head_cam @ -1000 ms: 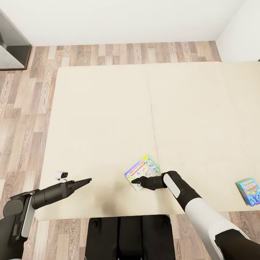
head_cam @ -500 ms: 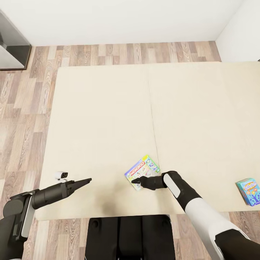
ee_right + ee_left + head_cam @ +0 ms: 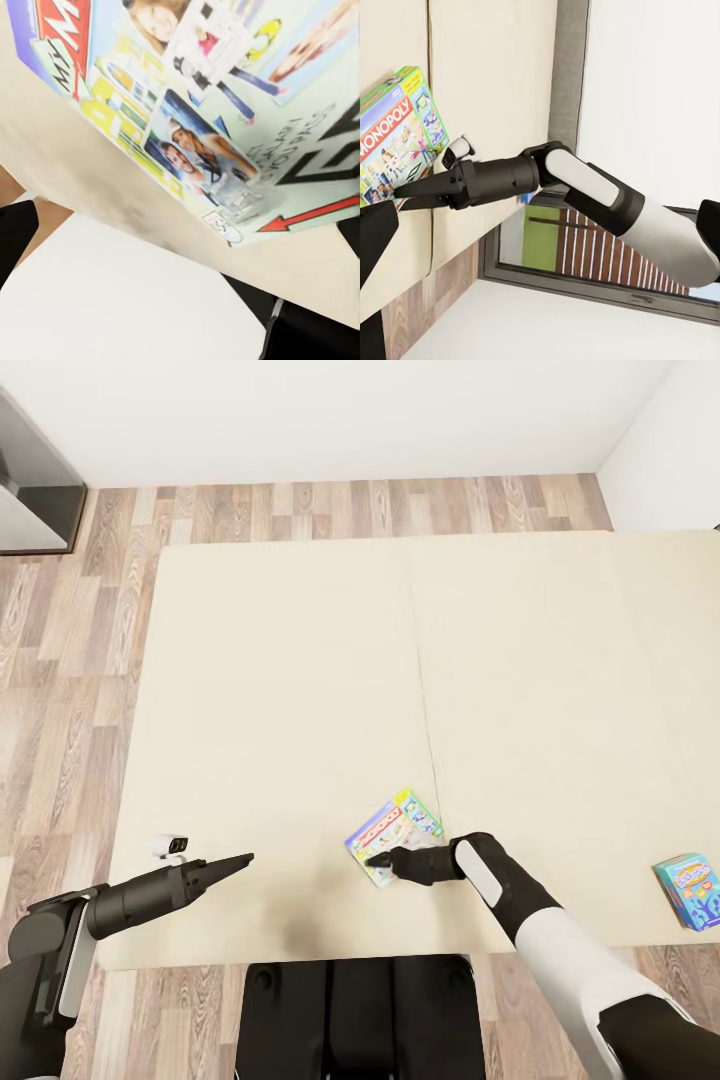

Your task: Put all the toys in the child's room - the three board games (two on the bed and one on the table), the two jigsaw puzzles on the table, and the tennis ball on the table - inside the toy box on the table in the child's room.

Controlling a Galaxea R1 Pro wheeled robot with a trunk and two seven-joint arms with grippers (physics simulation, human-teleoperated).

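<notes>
The beige two-section bed [image 3: 300, 690] lies below me. A green-edged board game [image 3: 398, 828] with a red Monopoly banner lies flat near its front edge. My right gripper [image 3: 378, 862] is low at that box's near corner, fingers apart with the corner at its tips; the left wrist view shows the right gripper [image 3: 401, 196] touching the box [image 3: 397, 135]. The printed lid [image 3: 217, 112] is very close in the right wrist view. A small blue board game [image 3: 690, 888] lies at the far right front. My left gripper [image 3: 243, 858] hovers open over bare mattress, well left of the box.
Wood-plank floor [image 3: 60, 690] runs along the bed's left side and behind it, up to a white wall. A dark grey cabinet [image 3: 35, 490] stands at the back left. My own base [image 3: 355, 1010] presses against the bed's front edge.
My right gripper has edged slightly to the right at the box's near corner. The left arm, both boxes and the camera have stayed still.
</notes>
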